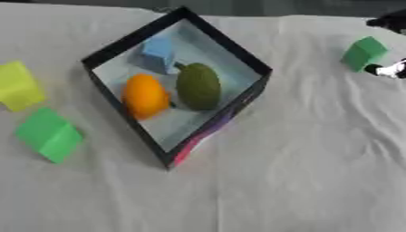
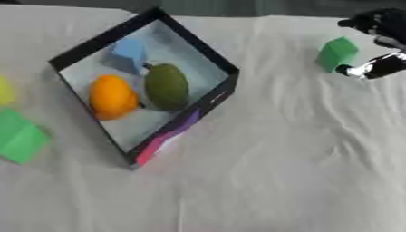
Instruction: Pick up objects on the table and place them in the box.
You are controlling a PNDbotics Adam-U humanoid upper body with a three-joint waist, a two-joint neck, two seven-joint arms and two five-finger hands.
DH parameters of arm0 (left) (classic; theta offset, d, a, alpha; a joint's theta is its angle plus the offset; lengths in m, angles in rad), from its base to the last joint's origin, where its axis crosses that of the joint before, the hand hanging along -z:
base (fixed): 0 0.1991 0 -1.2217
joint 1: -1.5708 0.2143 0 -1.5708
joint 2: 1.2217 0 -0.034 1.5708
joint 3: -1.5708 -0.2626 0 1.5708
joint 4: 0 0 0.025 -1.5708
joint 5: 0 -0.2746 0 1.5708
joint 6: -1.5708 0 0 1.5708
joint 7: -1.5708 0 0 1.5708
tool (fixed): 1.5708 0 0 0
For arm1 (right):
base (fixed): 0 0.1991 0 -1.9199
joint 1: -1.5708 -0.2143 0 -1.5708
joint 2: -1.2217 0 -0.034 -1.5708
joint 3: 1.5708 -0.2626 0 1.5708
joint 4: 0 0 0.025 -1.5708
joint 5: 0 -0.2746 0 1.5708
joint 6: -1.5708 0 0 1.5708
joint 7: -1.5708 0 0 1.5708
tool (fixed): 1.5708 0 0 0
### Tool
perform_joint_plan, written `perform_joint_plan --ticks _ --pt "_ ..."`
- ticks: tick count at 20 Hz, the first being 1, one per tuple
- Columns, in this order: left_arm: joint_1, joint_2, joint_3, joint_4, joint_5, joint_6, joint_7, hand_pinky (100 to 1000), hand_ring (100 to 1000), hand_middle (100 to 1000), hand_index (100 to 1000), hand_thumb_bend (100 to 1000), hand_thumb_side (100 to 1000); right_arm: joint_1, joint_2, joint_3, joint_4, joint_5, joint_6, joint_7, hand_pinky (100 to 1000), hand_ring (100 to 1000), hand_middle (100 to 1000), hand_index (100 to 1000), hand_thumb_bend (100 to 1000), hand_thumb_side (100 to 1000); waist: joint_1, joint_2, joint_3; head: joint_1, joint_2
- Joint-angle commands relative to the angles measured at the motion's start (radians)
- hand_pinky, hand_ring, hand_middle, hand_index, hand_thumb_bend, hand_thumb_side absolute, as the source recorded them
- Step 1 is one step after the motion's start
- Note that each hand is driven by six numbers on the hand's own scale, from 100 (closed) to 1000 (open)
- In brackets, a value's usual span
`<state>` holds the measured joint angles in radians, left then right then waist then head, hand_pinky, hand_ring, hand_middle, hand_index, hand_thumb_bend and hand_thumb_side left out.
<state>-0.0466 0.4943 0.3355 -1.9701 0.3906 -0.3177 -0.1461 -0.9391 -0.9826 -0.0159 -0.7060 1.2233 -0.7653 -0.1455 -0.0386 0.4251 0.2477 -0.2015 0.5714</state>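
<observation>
A black-rimmed box (image 1: 252, 63) lies askew in the middle of the white cloth. Inside it are a blue block (image 1: 158, 53), an orange fruit (image 1: 144, 95) and a dark green fruit (image 1: 197, 86). A small green block (image 2: 337, 53) sits on the cloth at the far right. My right hand (image 2: 382, 25) comes in from the right edge, open. Its fingers are above the block's right side and its thumb (image 2: 373, 68) is below it, with neither closed on the block. On the left lie a yellow block (image 1: 17, 86) and a larger green block (image 1: 49, 134). My left hand does not show.
The white cloth (image 1: 301, 172) is wrinkled and covers the whole table. A dark strip runs along the far edge. The box's near corner (image 1: 178, 156) shows a pink and purple side.
</observation>
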Motion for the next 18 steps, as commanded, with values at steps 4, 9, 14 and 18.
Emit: perform_joint_plan --ticks 4,9,14,18 --pt "-0.004 0.020 0.006 -0.009 -0.001 -0.003 -0.008 813 646 740 734 100 577 -0.005 -0.044 -0.015 0.006 -0.026 0.004 0.026 878 895 857 1000 437 762 -0.009 -0.006 0.003 -0.002 -0.020" --pt "-0.003 0.018 0.007 -0.008 -0.001 -0.005 -0.010 814 645 740 733 100 578 -0.002 -0.043 -0.016 0.008 -0.026 0.008 0.031 872 892 860 1000 438 760 -0.007 -0.003 0.005 -0.004 -0.015" --pt "-0.004 0.016 0.006 -0.006 -0.001 -0.005 -0.013 815 643 740 732 100 578 -0.002 -0.039 -0.019 0.013 -0.037 0.010 0.032 873 891 860 1000 439 758 -0.006 0.000 0.007 -0.006 -0.009" --pt "-0.004 0.015 0.006 -0.005 -0.001 -0.006 -0.016 815 643 740 732 100 578 -0.006 -0.034 -0.020 0.017 -0.056 0.009 0.037 868 883 855 1000 444 752 -0.006 0.002 0.010 -0.010 -0.011"
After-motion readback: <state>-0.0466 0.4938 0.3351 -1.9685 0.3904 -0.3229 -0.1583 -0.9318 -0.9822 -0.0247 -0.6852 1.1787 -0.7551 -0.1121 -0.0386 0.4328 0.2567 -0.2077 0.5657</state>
